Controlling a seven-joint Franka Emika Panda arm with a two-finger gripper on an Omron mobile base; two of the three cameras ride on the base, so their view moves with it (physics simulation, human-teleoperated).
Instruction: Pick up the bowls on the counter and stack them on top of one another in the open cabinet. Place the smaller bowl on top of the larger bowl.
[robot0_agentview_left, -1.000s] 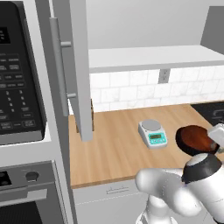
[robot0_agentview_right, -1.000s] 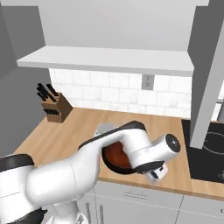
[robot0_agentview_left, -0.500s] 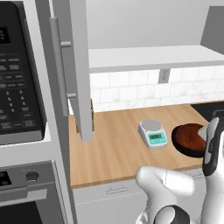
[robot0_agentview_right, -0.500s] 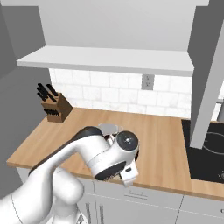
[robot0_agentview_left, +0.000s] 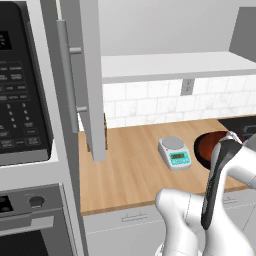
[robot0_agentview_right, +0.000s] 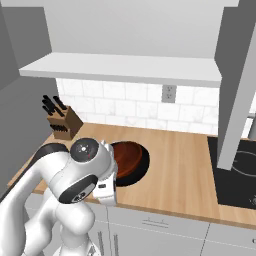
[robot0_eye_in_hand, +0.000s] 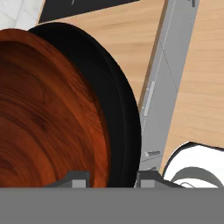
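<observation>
The cabinet (robot0_agentview_left: 165, 65) spans the top of the left base view, its grey door (robot0_agentview_left: 92, 80) with the long bar handle hanging open at ten o'clock; the right base view gives the shelf board from the other side, with the door edge at three o'clock. Under it runs the bench (robot0_agentview_right: 180, 165), light wood planks. The left base view alone has the microwave (robot0_agentview_left: 22, 85) at nine o'clock and a small scale (robot0_agentview_left: 174, 151) near the middle of the bench. The right base view has the knife block (robot0_agentview_right: 62, 120) at nine o'clock by the tiled wall and the black stovetop (robot0_agentview_right: 237, 172) at four o'clock.

The bowl (robot0_eye_in_hand: 57, 113), black outside and reddish-brown inside, appears at three o'clock in the left base view, partly behind the arm, and near centre in the right base view. The hand view has it close up and tilted, its black rim running down between the two fingertips (robot0_eye_in_hand: 76, 178), so the jaws are clamped on the bowl's rim.
</observation>
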